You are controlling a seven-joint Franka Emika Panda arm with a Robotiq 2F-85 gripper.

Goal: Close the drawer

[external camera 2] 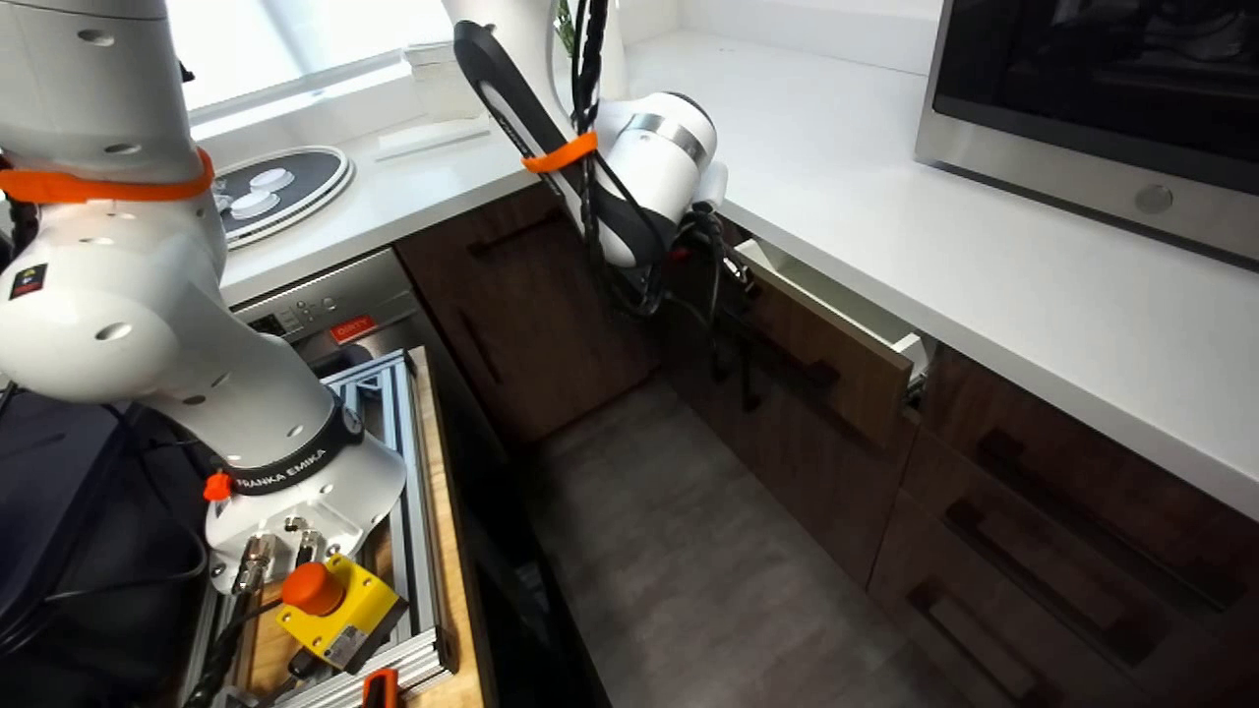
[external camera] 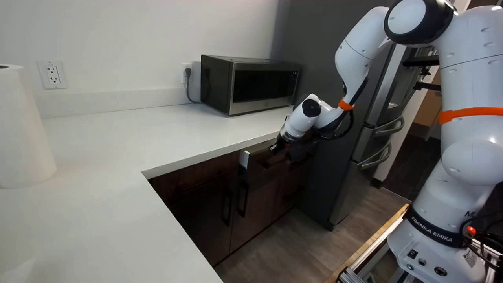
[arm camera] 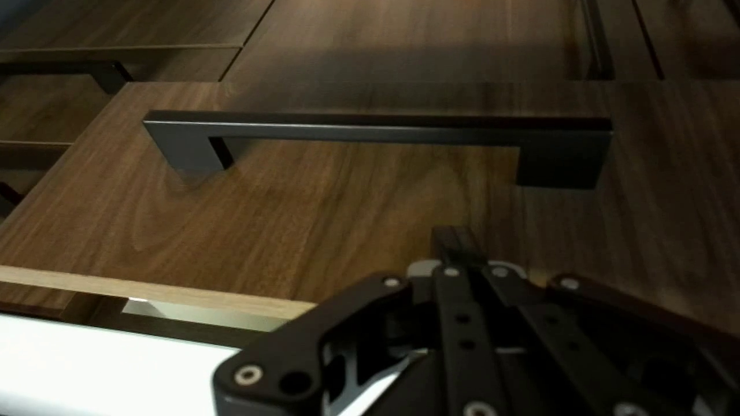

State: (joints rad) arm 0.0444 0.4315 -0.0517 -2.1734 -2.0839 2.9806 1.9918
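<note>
The drawer stands partly pulled out below the counter. Its dark brown wood front (external camera 2: pixel 836 344) and white inner box show in an exterior view; in another exterior view its front (external camera: pixel 261 171) is partly hidden by the arm. In the wrist view the drawer front (arm camera: pixel 277 214) fills the middle, with a dark bar handle (arm camera: pixel 376 128) across it. My gripper (arm camera: pixel 457 237) has its fingers together with nothing between them. The fingertips are at the drawer front, between the handle and the top edge; I cannot tell whether they touch it. The gripper (external camera: pixel 274 148) also shows in both exterior views (external camera 2: pixel 738 272).
A white countertop (external camera: pixel 157 133) overhangs the drawer. A microwave (external camera: pixel 251 84) stands on it. Cabinet doors with dark handles (external camera: pixel 242 198) lie below the drawer, and more drawers (external camera 2: pixel 1072 492) stand beside it. A grey refrigerator (external camera: pixel 334 169) stands near the arm.
</note>
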